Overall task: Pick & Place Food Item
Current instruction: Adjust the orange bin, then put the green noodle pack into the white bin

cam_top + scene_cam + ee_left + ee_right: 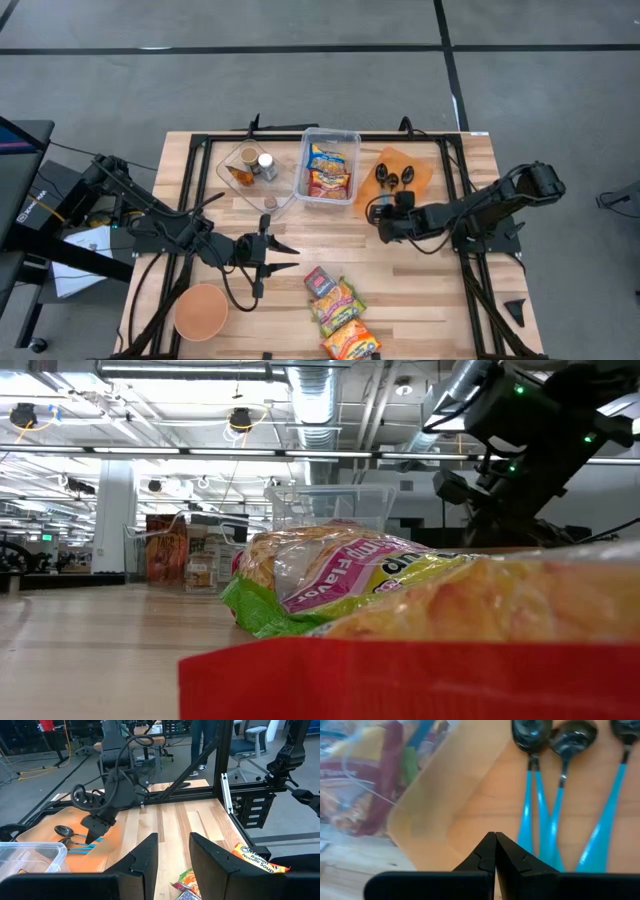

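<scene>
Several food packets lie on the table near its front edge: a red one [320, 282], a green-yellow one [338, 305] and an orange one [350, 342]. They fill the low view [340, 575]. A clear bin [330, 165] at the far middle holds more packets [365, 780]. My left gripper [285, 250] is open and empty, left of the red packet and pointing toward the table's right; its fingers [172, 855] show apart. My right gripper [375, 215] is shut and empty over the near left edge of an orange mat [485, 795], beside the bin.
Three black spoons with blue handles [555, 795] lie on the orange mat [400, 175]. A second clear container [255, 170] with jars stands left of the bin. An orange bowl [202, 310] sits at the near left. Black frame rails run along the table's sides.
</scene>
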